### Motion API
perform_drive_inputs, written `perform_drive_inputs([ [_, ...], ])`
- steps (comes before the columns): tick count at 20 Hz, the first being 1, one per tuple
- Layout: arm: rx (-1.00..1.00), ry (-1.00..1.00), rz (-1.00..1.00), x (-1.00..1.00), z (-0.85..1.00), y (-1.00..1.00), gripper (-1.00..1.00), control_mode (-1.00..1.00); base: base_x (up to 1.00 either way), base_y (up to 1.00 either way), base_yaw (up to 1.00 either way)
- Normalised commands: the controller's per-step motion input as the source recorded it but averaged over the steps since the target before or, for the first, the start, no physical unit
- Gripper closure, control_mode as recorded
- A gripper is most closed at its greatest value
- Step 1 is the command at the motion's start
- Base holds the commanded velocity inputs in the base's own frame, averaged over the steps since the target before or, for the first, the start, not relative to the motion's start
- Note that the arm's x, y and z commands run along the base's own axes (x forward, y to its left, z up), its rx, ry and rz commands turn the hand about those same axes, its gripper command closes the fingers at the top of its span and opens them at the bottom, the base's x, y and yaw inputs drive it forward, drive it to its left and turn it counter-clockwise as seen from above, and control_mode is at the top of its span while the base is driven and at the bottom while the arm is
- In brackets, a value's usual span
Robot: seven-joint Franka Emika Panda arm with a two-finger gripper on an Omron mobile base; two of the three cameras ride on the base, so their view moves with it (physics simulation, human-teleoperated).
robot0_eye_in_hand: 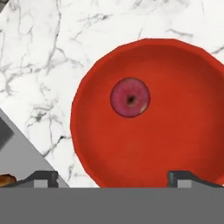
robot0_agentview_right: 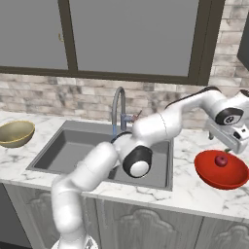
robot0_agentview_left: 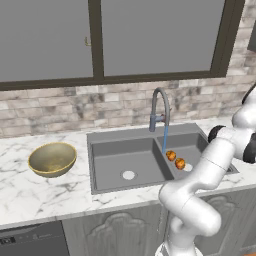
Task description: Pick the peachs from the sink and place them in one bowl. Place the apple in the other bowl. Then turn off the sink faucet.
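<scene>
Now the apple (robot0_eye_in_hand: 130, 97) lies in the red bowl (robot0_eye_in_hand: 175, 144), our jaws released above it. Next we judge we must reach for the peaches (robot0_agentview_left: 175, 159) in the sink (robot0_agentview_left: 125, 160).

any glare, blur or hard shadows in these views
Hand view: sharp, flat even light, no glare on the red bowl or apple. Left base view: soft shading inside the sink, peaches crisp. Right base view: no blur, faint shade under the bowl's rim.
</scene>
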Motion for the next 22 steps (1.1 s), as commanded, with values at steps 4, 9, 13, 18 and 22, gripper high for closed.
perform_drive_inputs([
  [4,-0.31,-0.13,0.0,-1.0,-1.0,1.0,-1.0,-1.0,0.0,0.0,0.0],
  [9,-0.22,0.0,-0.01,-1.0,-0.81,1.0,-1.0,-1.0,0.0,0.0,0.0],
  [13,-0.27,0.02,-0.1,-0.59,0.68,1.0,-1.0,-1.0,0.0,0.0,0.0],
  [18,-0.3,0.04,-0.13,-0.31,0.9,0.99,-1.0,-1.0,0.0,0.0,0.0],
  [22,-0.19,-0.01,0.0,-0.06,0.44,0.99,-1.0,-1.0,0.0,0.0,0.0],
])
